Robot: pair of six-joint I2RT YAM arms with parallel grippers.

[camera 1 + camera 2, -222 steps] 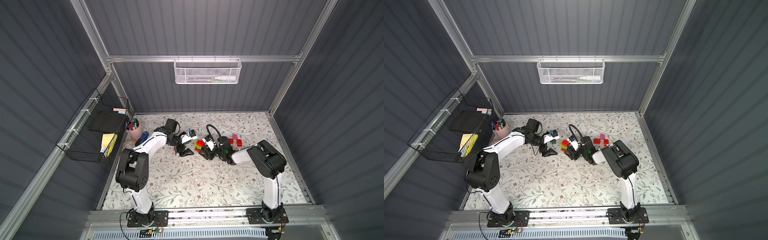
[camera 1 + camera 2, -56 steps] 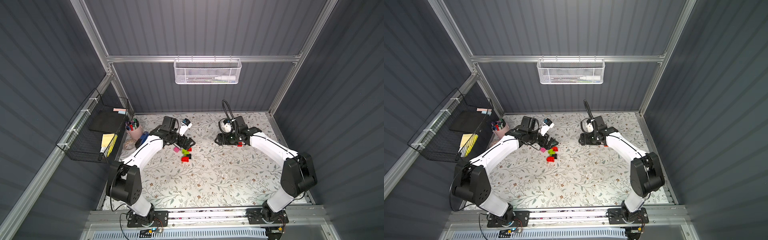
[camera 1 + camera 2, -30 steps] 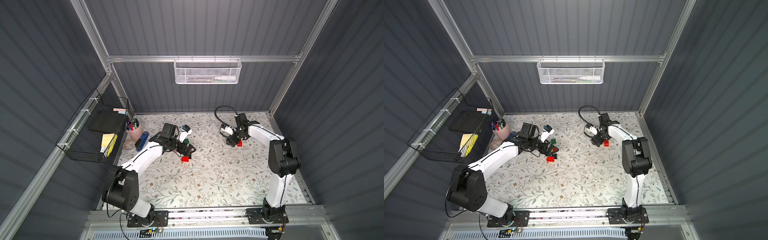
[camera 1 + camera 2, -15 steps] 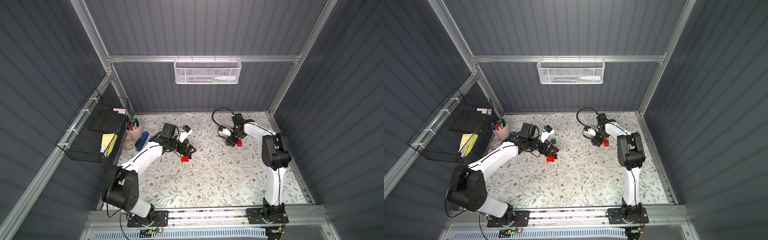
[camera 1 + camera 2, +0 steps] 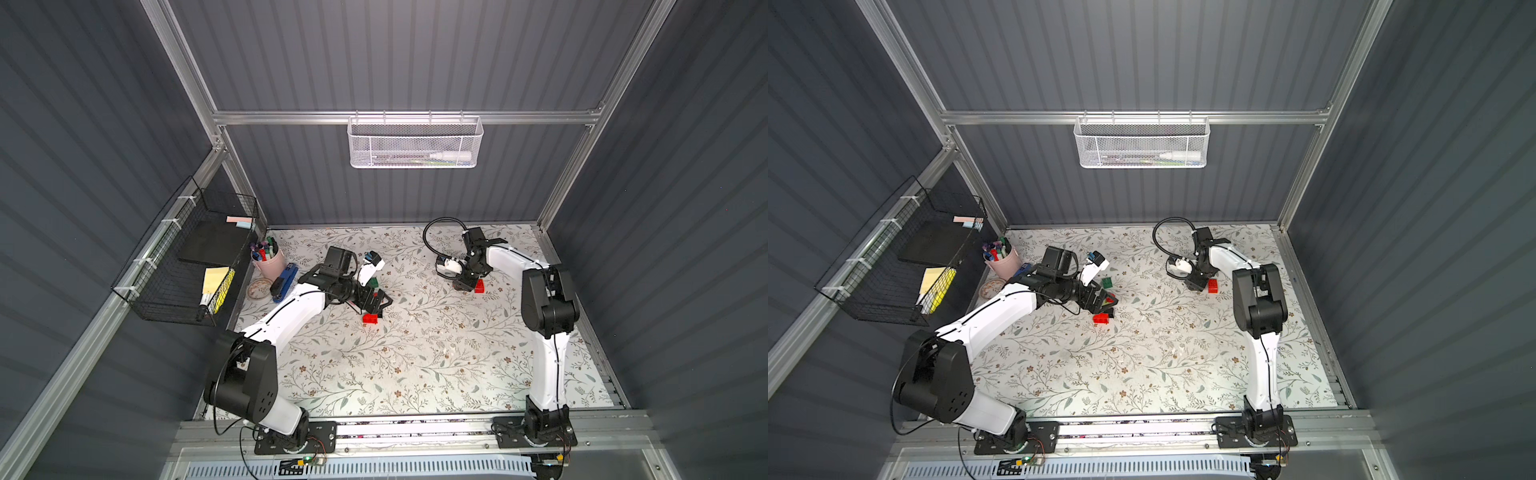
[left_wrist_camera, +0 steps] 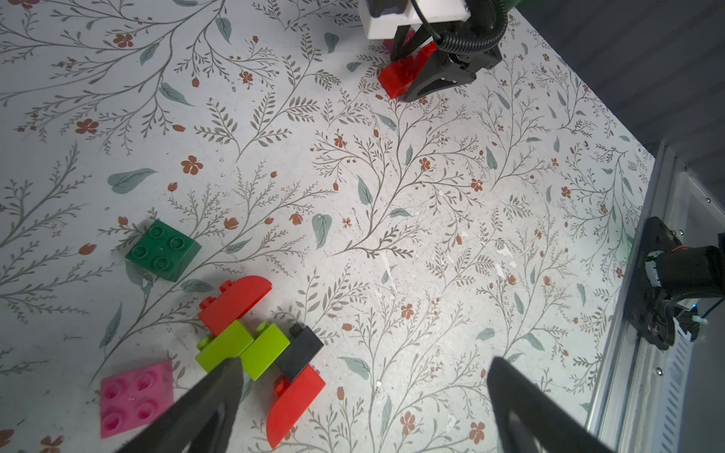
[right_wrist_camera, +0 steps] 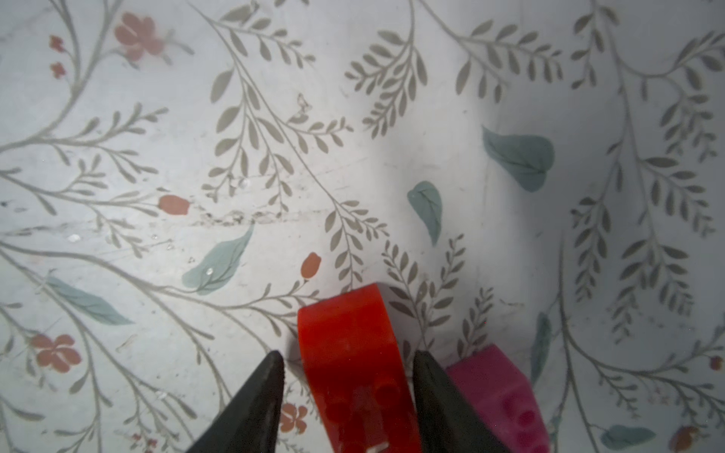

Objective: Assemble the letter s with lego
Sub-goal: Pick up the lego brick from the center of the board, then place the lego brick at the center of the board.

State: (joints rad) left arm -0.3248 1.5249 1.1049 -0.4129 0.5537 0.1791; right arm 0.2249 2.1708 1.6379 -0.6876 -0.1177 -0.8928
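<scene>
We see the left gripper (image 6: 365, 364) spread wide over the joined lego (image 6: 259, 349) of red, lime and black bricks; a pink brick (image 6: 135, 396) and a dark green brick (image 6: 163, 249) lie just beside that cluster. Well beyond the cluster, the right gripper (image 7: 345, 359) stands narrow astride a red curved brick (image 7: 345, 325), slim gaps showing.

Overhead light makes the floral table (image 5: 415, 353) bright in both top views; the dark walls (image 5: 83, 166) stay dim and splay outward. Left wrist view is crisp. Right wrist view is soft, its red brick (image 7: 353, 353) blurred, a grey shadow across the table beside it.
</scene>
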